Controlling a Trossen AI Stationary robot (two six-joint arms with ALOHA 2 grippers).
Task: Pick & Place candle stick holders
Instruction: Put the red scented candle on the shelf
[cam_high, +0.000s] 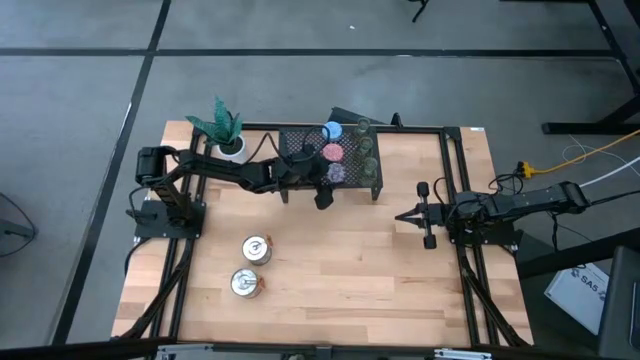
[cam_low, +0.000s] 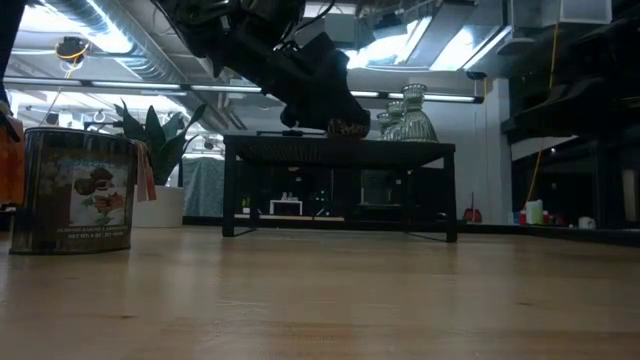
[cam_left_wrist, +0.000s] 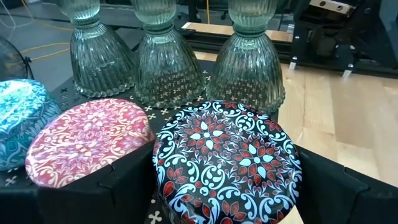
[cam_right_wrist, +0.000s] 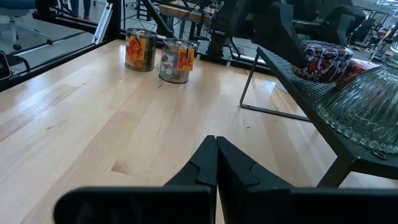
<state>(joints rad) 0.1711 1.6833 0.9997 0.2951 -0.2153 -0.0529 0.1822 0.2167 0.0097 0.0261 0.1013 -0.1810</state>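
Left hand (cam_high: 330, 185) sits at the near edge of the black mesh rack (cam_high: 372, 185), fingers spread to either side of the purple holder (cam_left_wrist: 227, 162); I cannot confirm from my views whether they press on it. That holder rests on the rack top. Just beside it stands the pink holder (cam_left_wrist: 87, 140), then the blue holder (cam_left_wrist: 18, 118). To the right of these, three olive-green glass holders (cam_left_wrist: 165, 68) stand in a row on the same rack. Two silvery holders (cam_high: 257, 249) with orange marks stand on the desk (cam_high: 350, 270), well apart from the rack. Right hand (cam_high: 402, 215) hovers over the desk's right side, fingers pressed together, empty. A potted plant (cam_high: 222, 128) stands at the rack's left.
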